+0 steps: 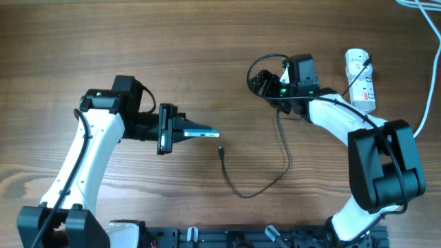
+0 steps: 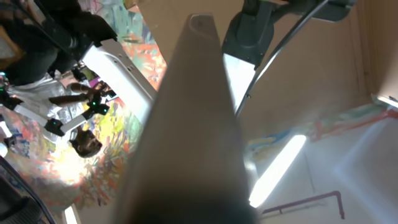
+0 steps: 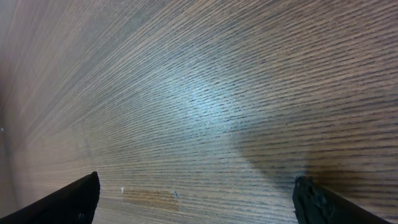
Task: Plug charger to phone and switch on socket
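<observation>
Black charger [image 1: 221, 152] lies loose; your left gripper [image 1: 185, 133] clamps the phone [image 1: 207, 133] edge-on, right gripper [image 1: 261, 81] gapes empty: plugging may twist it.

The phone [image 1: 201, 132] is held up left of the charger [image 1: 221, 151], socket [image 1: 360, 81] far right.

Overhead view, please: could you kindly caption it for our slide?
Left gripper holds the phone on edge; charger lies unplugged beside it.

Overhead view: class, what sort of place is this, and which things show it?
Probably a robotics test bench: a left arm and a right arm mounted at a wood-grain table, with a socket and charger laid out as practice props.
</observation>
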Motion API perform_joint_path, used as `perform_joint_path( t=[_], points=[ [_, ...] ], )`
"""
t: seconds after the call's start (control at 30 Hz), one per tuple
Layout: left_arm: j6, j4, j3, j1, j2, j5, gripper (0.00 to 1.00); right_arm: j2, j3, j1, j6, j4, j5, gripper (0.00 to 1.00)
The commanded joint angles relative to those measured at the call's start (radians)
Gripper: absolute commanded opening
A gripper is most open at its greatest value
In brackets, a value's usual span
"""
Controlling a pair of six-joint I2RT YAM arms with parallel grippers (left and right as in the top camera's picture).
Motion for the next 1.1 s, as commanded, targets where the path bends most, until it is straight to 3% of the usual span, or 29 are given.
perform_joint_path(
  t=[0.0,0.87,1.07],
  points=[
    [-0.024,-0.005,0.008,-0.003,-0.010,0.009,0.04,0.010,0.003,-0.001,-0.017,0.002,0.021,1.00],
    [-0.023,-0.004,0.008,-0.003,-0.010,0.000,0.04,0.010,0.003,-0.001,-0.017,0.002,0.022,1.00],
    [-0.019,0.032,0.008,-0.003,-0.010,-0.197,0.04,0.010,0.003,-0.001,-0.017,0.002,0.022,1.00]
  ],
)
